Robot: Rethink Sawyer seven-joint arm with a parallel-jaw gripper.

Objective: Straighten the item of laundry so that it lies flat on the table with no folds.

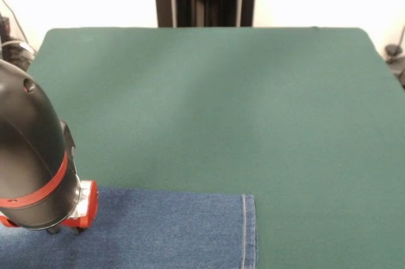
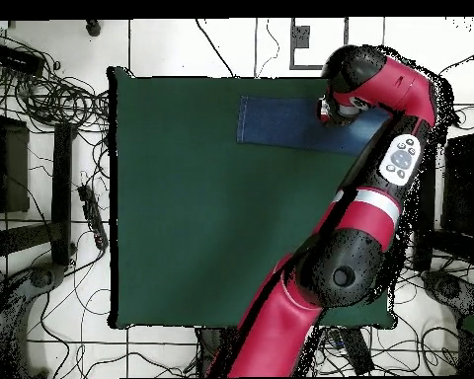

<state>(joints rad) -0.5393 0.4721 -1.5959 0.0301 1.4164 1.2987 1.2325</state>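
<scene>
Lying along one edge of the table (image 1: 209, 104) — the near edge in the front view, the far edge from the robot's base in the overhead view — the jeans (image 1: 171, 231), blue denim spread in a flat band. Showing in the front view a stitched hem running down the denim's right end, pale thread against the blue, and the cloth running off the bottom and left of the picture. Showing in the overhead view the rest: the jeans (image 2: 280, 123) stretching as a long blue strip from near the table's middle width toward its right side, the right part passing under the arm.

Reaching in the overhead view from the bottom, bending at a black elbow over the table's right corner, and ending over the denim's right part — the red and black arm. Hanging over the denim in the front view at the left, the gripper (image 1: 63, 228), with the black wrist housing and red collar blocking most of it; only small dark tips peeking out beneath, seeming to rest at the cloth. Covered in the overhead view by the arm's head, so the claw's opening: cannot tell, wide or narrow.

Lying on the floor around the table in the overhead view, tangled cables (image 2: 53, 99).
</scene>
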